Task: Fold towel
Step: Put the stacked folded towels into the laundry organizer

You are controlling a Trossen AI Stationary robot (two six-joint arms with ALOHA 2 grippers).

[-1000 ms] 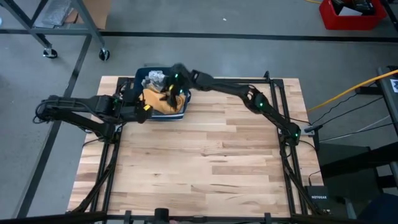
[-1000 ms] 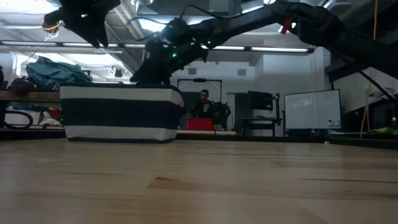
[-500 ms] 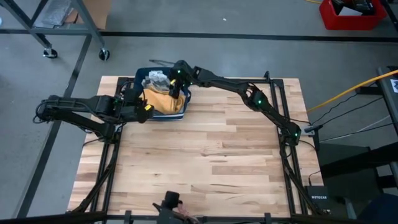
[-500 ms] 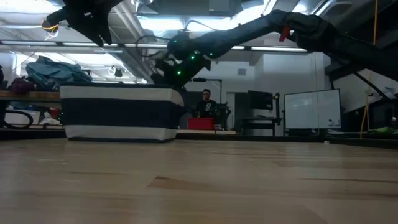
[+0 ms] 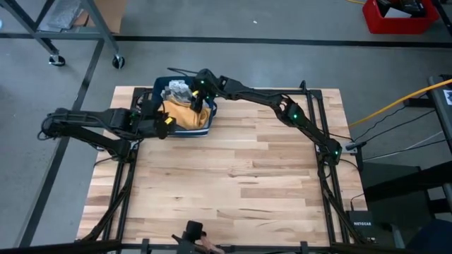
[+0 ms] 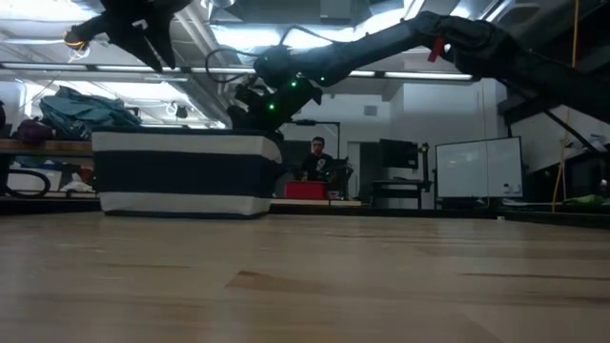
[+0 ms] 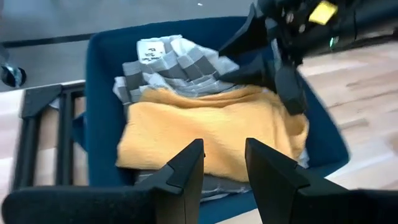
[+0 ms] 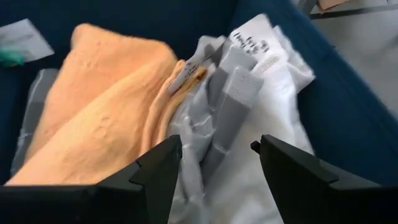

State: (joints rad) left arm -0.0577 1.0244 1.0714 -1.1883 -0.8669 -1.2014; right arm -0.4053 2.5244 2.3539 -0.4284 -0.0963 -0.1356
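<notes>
Above a butcher-block table (image 5: pixel 233 183), at its far left corner: a navy fabric bin (image 5: pixel 158 90) with white stripes, packed with folded laundry. On top, an orange towel (image 7: pixel 211 127), lying flat and loosely folded; beside it and partly under it, a grey-and-white checked towel (image 7: pixel 177 62) carrying a white label.

Reaching in over the bin from the right side of the table: the right gripper (image 8: pixel 214 158), fingers spread wide apart, empty, poised just above the seam where orange terry meets checked cloth. No contact with either towel discernible.

Hovering at the bin's near-left edge: the left gripper (image 7: pixel 222 163), fingers (image 7: pixel 186 168) parted by a narrow gap, nothing between them, aimed across the orange towel toward the other arm.

Seen level across the tabletop: both arms raised above the bin's rim, towels hidden behind its striped wall. Far behind, a person (image 6: pixel 314 162) seated at a desk, next to a red box (image 6: pixel 307 190).
</notes>
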